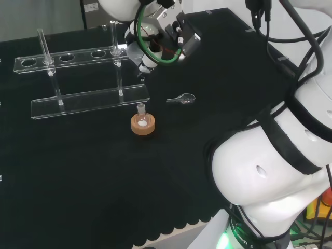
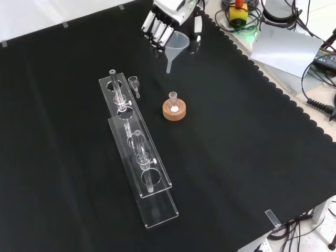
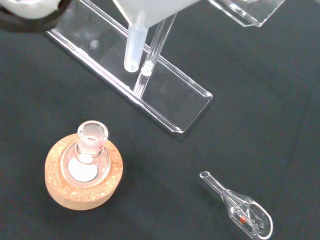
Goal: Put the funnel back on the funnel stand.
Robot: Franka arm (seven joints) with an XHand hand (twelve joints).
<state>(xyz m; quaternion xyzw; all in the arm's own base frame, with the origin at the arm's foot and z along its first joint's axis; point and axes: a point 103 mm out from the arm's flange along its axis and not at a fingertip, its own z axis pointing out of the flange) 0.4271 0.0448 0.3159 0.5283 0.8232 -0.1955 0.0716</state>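
**Funnel in transit toward the stand**

We judge the current step to be the carry: the funnel (image 2: 177,47) is lifted off the cloth and has not yet been seated. In the front view the hand (image 2: 167,21) has its fingers (image 2: 156,30) curled on one side of the funnel's cone and the thumb on the other, so the cone is pinched between them, spout pointing down. The funnel hangs near the end of the funnel stand (image 2: 137,157), above the cloth, and touches nothing else.

The funnel is translucent white plastic, a wide cone that narrows to a short straight spout. In the wrist view the spout (image 3: 133,47) hangs upright, seen against the stand's clear base plate (image 3: 172,102).

The stand is clear plastic: a base plate, thin posts and an upper rail with round holes (image 1: 66,57). We consider that the next move calls for bringing the spout directly over one free hole, keeping it vertical, then lowering until the cone rests on the rail.

A small flask (image 2: 173,100) on a cork ring (image 2: 174,111) stands near the stand, and a small glass piece (image 1: 182,98) lies on the cloth; both are apart from the funnel.
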